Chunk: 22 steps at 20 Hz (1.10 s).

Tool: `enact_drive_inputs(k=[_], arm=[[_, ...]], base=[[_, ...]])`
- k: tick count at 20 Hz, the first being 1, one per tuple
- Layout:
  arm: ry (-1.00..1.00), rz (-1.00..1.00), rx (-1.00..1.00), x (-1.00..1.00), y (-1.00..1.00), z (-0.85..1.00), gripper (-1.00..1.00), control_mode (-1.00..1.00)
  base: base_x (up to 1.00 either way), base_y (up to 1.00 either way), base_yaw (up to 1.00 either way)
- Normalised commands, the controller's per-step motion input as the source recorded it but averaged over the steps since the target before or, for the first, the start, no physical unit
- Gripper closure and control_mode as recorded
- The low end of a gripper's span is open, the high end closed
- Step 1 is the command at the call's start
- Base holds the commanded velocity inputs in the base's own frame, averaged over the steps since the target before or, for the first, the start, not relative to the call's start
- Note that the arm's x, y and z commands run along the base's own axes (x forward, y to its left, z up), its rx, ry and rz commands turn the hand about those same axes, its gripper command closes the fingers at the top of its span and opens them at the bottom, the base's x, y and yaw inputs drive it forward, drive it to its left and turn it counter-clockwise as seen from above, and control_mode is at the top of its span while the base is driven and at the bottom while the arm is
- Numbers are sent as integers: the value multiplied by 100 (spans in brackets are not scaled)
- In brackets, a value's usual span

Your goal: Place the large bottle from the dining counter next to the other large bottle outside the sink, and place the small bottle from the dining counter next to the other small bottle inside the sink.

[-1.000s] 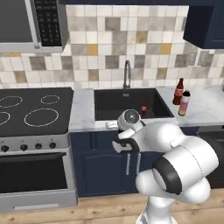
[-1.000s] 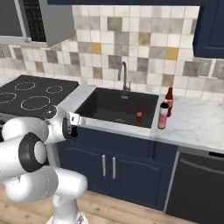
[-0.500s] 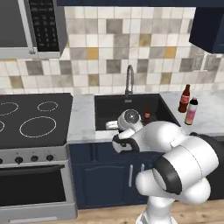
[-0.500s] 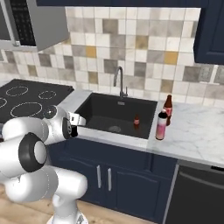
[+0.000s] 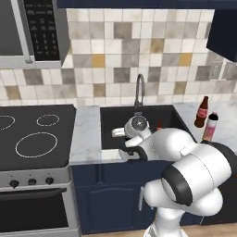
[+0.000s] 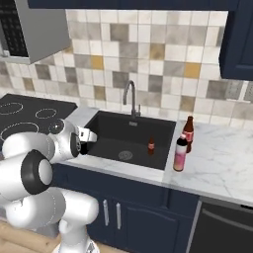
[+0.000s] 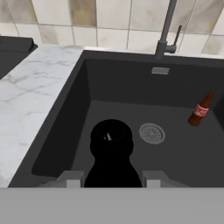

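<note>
the gripper (image 7: 112, 179) is closed on a small dark bottle (image 7: 111, 153), held over the sink's (image 7: 83, 109) front left. a small red bottle (image 7: 201, 109) stands inside the sink at its right. two large bottles (image 6: 184, 143) stand on the counter just right of the sink.

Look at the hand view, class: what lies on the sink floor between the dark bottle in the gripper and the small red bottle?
The round drain sits between the dark bottle and small red bottle; otherwise bare basin.
</note>
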Motion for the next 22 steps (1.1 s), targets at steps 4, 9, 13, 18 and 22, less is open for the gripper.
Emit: enact_drive_inputs(k=[4, 9, 13, 18, 22], arm=[[0, 0, 0, 0, 0, 0, 100, 100], [0, 0, 0, 0, 0, 0, 100, 100], [0, 0, 0, 0, 0, 0, 100, 100], [0, 0, 0, 0, 0, 0, 100, 100], [0, 0, 0, 0, 0, 0, 100, 100]], base=[[42, 0, 0], [34, 0, 0], [29, 0, 0], [27, 0, 0], [34, 0, 0]])
